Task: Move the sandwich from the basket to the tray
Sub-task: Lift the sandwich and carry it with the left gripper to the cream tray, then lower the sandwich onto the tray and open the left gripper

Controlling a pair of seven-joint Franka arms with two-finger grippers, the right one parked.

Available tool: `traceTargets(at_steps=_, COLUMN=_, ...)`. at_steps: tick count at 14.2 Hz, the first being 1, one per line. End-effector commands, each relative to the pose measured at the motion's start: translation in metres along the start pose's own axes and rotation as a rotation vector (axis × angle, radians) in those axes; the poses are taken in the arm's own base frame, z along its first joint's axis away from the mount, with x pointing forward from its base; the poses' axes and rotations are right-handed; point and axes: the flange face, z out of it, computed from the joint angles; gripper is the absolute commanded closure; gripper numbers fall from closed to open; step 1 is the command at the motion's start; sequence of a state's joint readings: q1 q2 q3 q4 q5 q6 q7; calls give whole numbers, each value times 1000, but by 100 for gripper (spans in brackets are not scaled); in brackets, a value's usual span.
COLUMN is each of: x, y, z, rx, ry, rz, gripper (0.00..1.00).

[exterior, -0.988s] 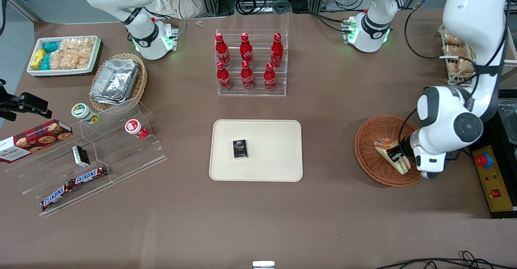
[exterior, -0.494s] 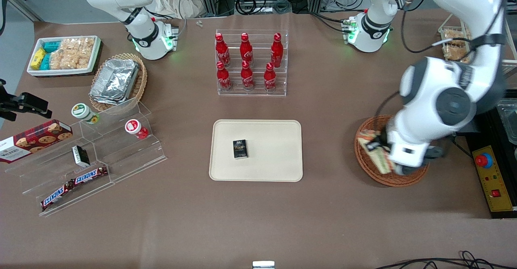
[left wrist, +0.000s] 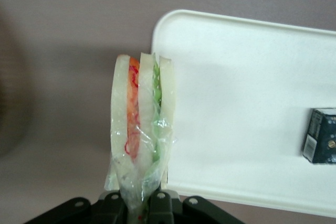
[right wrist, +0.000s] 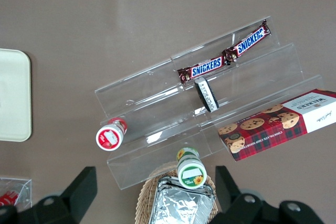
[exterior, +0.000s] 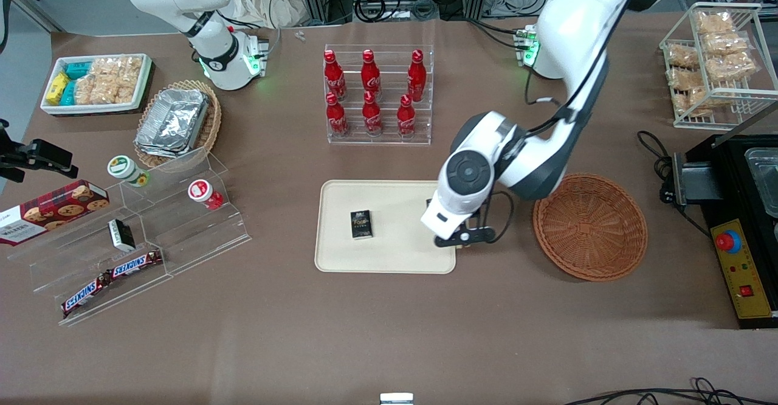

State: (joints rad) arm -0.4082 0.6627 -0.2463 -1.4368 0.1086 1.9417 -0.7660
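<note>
The pincer (left wrist: 137, 203) clenched the sandwich (left wrist: 140, 124) by its wrapped tip, carrying it upright above the tray (exterior: 401, 253) edge nearest the emptied basket (exterior: 589, 225), ready for lowering.

The left arm's tool (left wrist: 137, 203) hangs above the table, fingers clamped on the sandwich.

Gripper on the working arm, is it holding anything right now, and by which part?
Yes. The gripper is shut on the sandwich, pinching the narrow wrapped end of the wedge, so the sandwich hangs over the corner of the tray. The basket is empty.
</note>
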Motion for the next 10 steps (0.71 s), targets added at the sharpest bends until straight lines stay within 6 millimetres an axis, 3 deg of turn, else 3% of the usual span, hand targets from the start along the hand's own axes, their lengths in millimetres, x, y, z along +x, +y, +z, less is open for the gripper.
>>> traceTargets(at_steps=1, x=-2, y=17, z=22, rx=25, ry=-8, rz=27, gripper=92)
traceTargets(at_steps=3, x=-9, y=32, z=45, rx=28, ry=-16, rz=42, gripper=84)
traceTargets(at_steps=5, x=-18, y=43, z=51, rx=28, ry=-11, rz=61, gripper=81)
traceTargets(at_steps=6, x=-22, y=47, z=55, rx=32, ry=-15, rz=69, gripper=67)
traceTargets(at_steps=7, x=-22, y=47, z=65, rx=43, ry=-24, rz=72, gripper=18)
traceTargets(at_steps=8, x=-22, y=47, z=65, rx=44, ry=-23, rz=72, gripper=0)
traceTargets(at_steps=10, x=-20, y=43, z=57, rx=51, ry=-20, rz=68, gripper=0)
